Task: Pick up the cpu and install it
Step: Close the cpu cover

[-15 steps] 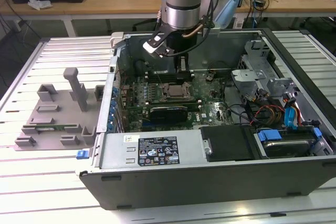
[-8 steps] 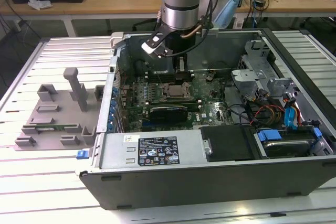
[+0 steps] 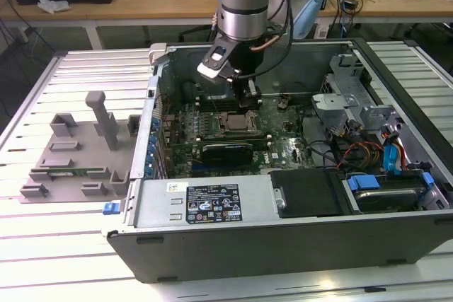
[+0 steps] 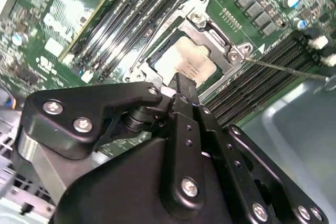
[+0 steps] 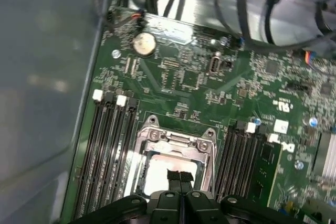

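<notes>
Tool (image 4: 181,81) over cpu (image 4: 185,62) seated in motherboard socket (image 4: 202,22).
Fingers closed together, tips at chip's top, inside open computer case (image 3: 212,210).

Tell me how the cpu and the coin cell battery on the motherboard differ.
The cpu is square; the coin cell battery is round. The cpu lies inside the socket frame between memory slots; the battery sits on open board. The gripper's closed jaws partly hide the cpu; the battery shows whole. Both are flat with pale metallic tops.
</notes>
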Robot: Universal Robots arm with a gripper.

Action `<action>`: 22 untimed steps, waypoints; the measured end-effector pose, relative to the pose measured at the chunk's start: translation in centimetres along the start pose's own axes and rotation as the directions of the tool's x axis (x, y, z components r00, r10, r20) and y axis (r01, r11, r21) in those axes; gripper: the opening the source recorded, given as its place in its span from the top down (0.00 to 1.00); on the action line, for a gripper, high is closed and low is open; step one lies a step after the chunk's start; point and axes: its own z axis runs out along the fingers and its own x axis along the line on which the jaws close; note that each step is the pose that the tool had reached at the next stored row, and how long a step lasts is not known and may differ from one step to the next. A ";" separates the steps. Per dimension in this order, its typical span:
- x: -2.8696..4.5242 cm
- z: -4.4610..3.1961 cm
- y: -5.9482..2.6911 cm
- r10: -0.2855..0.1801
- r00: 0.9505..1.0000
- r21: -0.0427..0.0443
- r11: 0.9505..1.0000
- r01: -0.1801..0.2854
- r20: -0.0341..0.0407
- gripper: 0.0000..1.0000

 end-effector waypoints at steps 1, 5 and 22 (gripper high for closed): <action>0.00 0.00 0.00 -0.038 0.999 -0.002 0.999 0.038 0.000 0.89; 0.00 0.00 0.00 -0.194 0.981 -0.009 0.981 0.194 0.000 0.89; 0.00 0.00 0.00 -0.650 0.760 -0.029 0.759 0.650 0.008 0.89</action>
